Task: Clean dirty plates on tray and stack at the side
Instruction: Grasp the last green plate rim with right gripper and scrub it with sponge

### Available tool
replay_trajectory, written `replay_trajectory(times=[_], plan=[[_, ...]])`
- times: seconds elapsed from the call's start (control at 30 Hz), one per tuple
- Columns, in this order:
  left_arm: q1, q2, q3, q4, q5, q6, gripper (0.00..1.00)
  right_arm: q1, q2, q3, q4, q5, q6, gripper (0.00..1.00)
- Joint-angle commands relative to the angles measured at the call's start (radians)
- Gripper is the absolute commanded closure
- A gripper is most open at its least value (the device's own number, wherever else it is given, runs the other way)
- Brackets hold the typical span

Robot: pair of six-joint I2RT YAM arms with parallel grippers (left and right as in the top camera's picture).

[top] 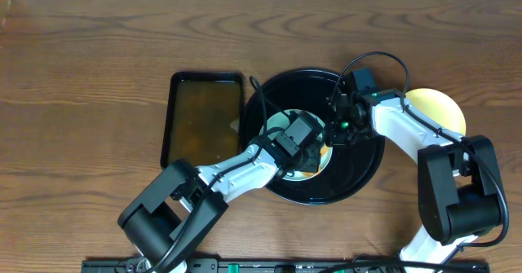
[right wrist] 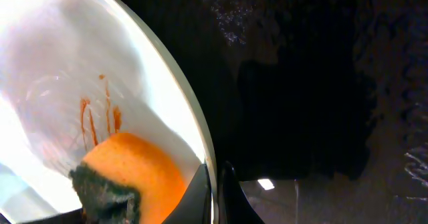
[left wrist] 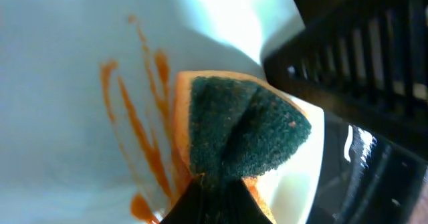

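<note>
A pale mint-blue plate (top: pixel 280 121) lies in the round black tray (top: pixel 359 167). It carries orange-brown sauce streaks (left wrist: pixel 137 127). My left gripper (top: pixel 306 147) is shut on an orange sponge with a dark green scouring face (left wrist: pixel 241 127) and presses it onto the plate (left wrist: pixel 60 83). My right gripper (top: pixel 336 134) is shut on the plate's right rim, one finger on each side (right wrist: pixel 215 184). The right wrist view also shows the plate (right wrist: pixel 80 63), the sponge (right wrist: pixel 134 174) and the tray floor (right wrist: pixel 301 83). A pale yellow plate (top: pixel 440 110) lies on the table right of the tray.
A rectangular black pan with brownish water (top: pixel 204 118) stands just left of the tray. Both arms cross over the tray. Bare wooden table (top: pixel 81 61) lies to the far left and along the back.
</note>
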Motion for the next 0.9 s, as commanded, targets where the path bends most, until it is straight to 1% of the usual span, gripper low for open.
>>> replay_trajectory(times=[0.0, 0.07, 0.17, 0.2, 0.27, 0.33, 0.37, 0.43, 0.5, 0.6, 0.73, 0.77, 0.87], plan=[[0.013, 0.090, -0.006, 0.016, -0.239, -0.011, 0.92, 0.019, 0.018, -0.020, -0.022, 0.035, 0.011, 0.99], [0.043, 0.119, -0.006, 0.050, -0.248, -0.012, 0.92, 0.024, 0.018, -0.020, -0.027, 0.035, 0.010, 0.99], [0.093, 0.124, -0.006, 0.051, -0.248, -0.012, 0.92, 0.031, 0.018, -0.020, -0.026, 0.036, 0.006, 0.99], [0.111, 0.124, -0.006, 0.043, -0.247, -0.012, 0.92, 0.034, 0.018, -0.020, -0.026, 0.036, 0.006, 0.99], [0.153, 0.122, -0.006, -0.020, -0.202, -0.013, 0.92, 0.035, 0.018, -0.020, -0.026, 0.040, 0.006, 0.99], [0.179, 0.121, -0.006, -0.095, -0.072, -0.025, 0.93, 0.035, 0.018, -0.020, -0.026, 0.066, 0.007, 0.99], [0.186, 0.121, -0.006, -0.120, 0.021, -0.049, 0.93, 0.035, 0.018, -0.020, -0.026, 0.074, 0.007, 0.99], [0.187, 0.121, -0.006, -0.137, 0.161, -0.097, 0.92, 0.035, 0.018, -0.020, -0.023, 0.082, 0.007, 0.99], [0.175, 0.119, -0.006, -0.145, 0.225, -0.110, 0.93, 0.035, 0.018, -0.020, -0.019, 0.084, 0.007, 0.99], [0.175, 0.094, -0.006, -0.161, 0.189, -0.093, 0.93, 0.035, 0.018, -0.020, -0.021, 0.084, 0.007, 0.99], [0.182, -0.058, -0.006, -0.162, 0.029, 0.040, 0.93, 0.035, 0.018, -0.020, -0.022, 0.084, 0.007, 0.99], [0.179, -0.091, -0.006, -0.162, 0.002, 0.045, 0.93, 0.035, 0.018, -0.020, -0.023, 0.084, 0.007, 0.99], [0.172, -0.127, -0.006, -0.166, 0.000, 0.019, 0.93, 0.035, 0.018, -0.020, -0.023, 0.084, 0.007, 0.99]])
